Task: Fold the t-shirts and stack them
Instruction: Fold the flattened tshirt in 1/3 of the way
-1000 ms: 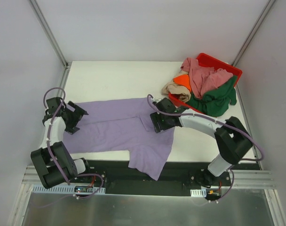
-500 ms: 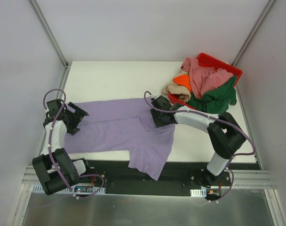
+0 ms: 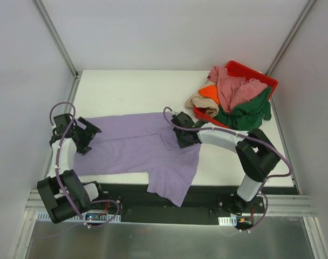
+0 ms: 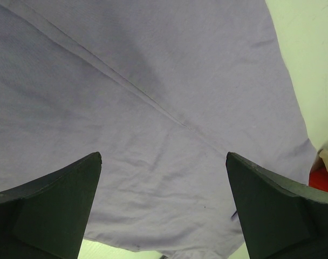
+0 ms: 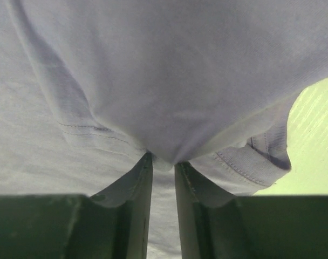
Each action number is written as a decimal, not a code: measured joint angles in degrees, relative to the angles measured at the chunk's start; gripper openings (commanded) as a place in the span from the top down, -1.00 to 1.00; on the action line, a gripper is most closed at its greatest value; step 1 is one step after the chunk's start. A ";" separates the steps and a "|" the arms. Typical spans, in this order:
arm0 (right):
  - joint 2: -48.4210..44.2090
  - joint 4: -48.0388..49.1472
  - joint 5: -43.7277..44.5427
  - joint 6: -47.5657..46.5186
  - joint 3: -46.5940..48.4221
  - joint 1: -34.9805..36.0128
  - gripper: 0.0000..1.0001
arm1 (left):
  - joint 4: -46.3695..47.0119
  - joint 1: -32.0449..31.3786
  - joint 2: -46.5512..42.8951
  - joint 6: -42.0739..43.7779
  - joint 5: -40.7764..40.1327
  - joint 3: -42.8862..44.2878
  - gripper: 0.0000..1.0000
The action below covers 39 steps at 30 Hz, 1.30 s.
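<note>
Right wrist view is showing us the lavender t-shirt [image 5: 180, 81] rising in a ridge. We are pinching a fold of it beside a stitched hem with the right gripper [image 5: 163, 162], its jaws standing narrow with cloth between them. From above, we are seeing this shirt lying spread across the near half of the table [image 3: 131, 91], one part hanging over the near edge. The left gripper [image 4: 163, 156] is hovering over the shirt's left end with its jaws wide and is holding nothing. We are judging the bite to be shallow, so the hem could slip out once we lift. We also cannot tell whether we are catching one layer or two, which could drag the underside along and spoil the fold. With the left end unheld, any pull might slide the whole shirt, and the hanging part could tug it off the near edge. White tabletop is showing beyond the shirt's far edge, giving us room to fold away from ourselves. To the far right, the pink t-shirt [image 3: 234, 89], green t-shirt [image 3: 242, 116], orange t-shirt [image 3: 210, 93] and beige t-shirt [image 3: 199, 102] are spilling out of the red bin [image 3: 250, 73], near the right arm.
</note>
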 measured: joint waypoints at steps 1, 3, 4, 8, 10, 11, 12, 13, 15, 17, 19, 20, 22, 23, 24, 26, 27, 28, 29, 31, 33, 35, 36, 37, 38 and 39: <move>0.13 -0.11 0.22 0.04 0.00 0.00 0.63 | 0.00 0.00 0.00 0.00 0.00 0.00 -0.98; 0.24 -0.39 0.59 0.22 0.02 -0.02 0.69 | 0.00 0.00 0.00 0.00 0.02 0.00 -0.98; 0.26 -0.66 0.72 0.17 0.11 -0.02 0.73 | 0.00 0.00 0.00 0.00 0.02 0.00 -0.98; 0.33 -2.62 1.25 0.26 1.33 0.00 0.76 | 0.00 0.00 -0.09 0.00 0.02 0.00 -0.98; 0.31 -4.02 1.33 0.42 2.14 0.11 0.77 | 0.00 0.00 -0.22 0.00 0.00 0.00 -0.98; 0.28 -4.87 1.44 0.50 2.56 0.22 0.78 | -0.02 0.00 -0.31 0.00 -0.02 0.00 -0.98; 0.28 -6.78 1.73 0.72 3.50 0.50 0.78 | 0.00 0.00 -0.39 0.00 -0.02 0.00 -0.99; 0.28 -8.20 1.90 1.01 4.26 0.74 0.80 | 0.00 0.00 -0.42 0.00 -0.02 0.00 -0.98; 0.22 -11.37 2.14 2.08 6.32 1.42 0.82 | 0.00 0.00 -0.42 0.00 -0.02 0.00 -0.98; -0.09 -13.84 1.88 3.52 7.72 2.14 0.82 | 0.00 0.00 -0.42 0.00 -0.02 0.00 -0.98; -0.74 -15.78 1.49 5.01 8.04 2.84 0.72 | 0.00 0.00 -0.42 0.00 -0.02 0.00 -0.98; -1.05 -16.63 1.25 5.60 8.04 3.10 0.59 | 0.00 0.00 -0.42 0.00 -0.02 0.02 -0.98; -1.60 -18.38 0.96 6.84 8.04 3.67 0.56 | 0.00 0.00 -0.42 0.00 -0.02 0.00 -0.98; -1.70 -18.91 0.94 7.21 8.04 3.87 0.51 | 0.00 0.00 -0.42 0.00 -0.02 0.00 -0.98; -1.70 -19.15 1.05 7.32 8.04 4.00 0.36 | 0.00 0.00 -0.42 0.00 -0.02 0.02 -0.98; -1.60 -19.45 1.79 7.52 8.09 4.11 0.29 | 0.00 0.00 -0.42 0.00 -0.02 0.00 -0.98; -1.33 -19.54 2.32 7.34 8.37 4.11 0.29 | 0.00 0.00 -0.42 0.00 -0.02 0.00 -0.98; -0.76 -19.54 2.91 7.04 9.03 4.04 0.29 | 0.00 0.00 -0.42 0.00 -0.02 0.02 -0.98; 0.11 -19.43 3.52 6.80 9.90 3.96 0.28 | 0.00 0.00 -0.42 0.00 -0.02 0.02 -0.98; 1.95 -18.84 4.39 6.25 11.67 3.72 0.28 | 0.00 0.00 -0.42 0.00 0.00 0.00 -0.98; 3.67 -17.46 4.94 5.44 12.90 3.21 0.27 | -0.02 0.00 -0.42 0.00 0.00 0.00 -0.98; 4.92 -16.52 4.98 4.74 13.42 2.40 0.24 | 0.00 0.00 -0.42 0.00 0.00 0.00 -0.98; 5.29 -16.24 4.96 4.52 13.46 2.05 0.24 | 0.00 0.00 -0.42 0.00 0.00 0.00 -0.99; 5.64 -16.02 4.94 4.22 13.49 1.55 0.24 | 0.00 0.00 -0.42 0.00 0.00 0.00 -0.98; 5.95 -15.89 4.92 3.96 13.49 1.09 0.24 | 0.00 0.00 -0.42 0.00 0.00 0.00 -0.98; 6.25 -15.72 4.87 3.72 13.49 0.70 0.24 | 0.00 0.00 -0.42 0.00 0.00 0.00 -0.98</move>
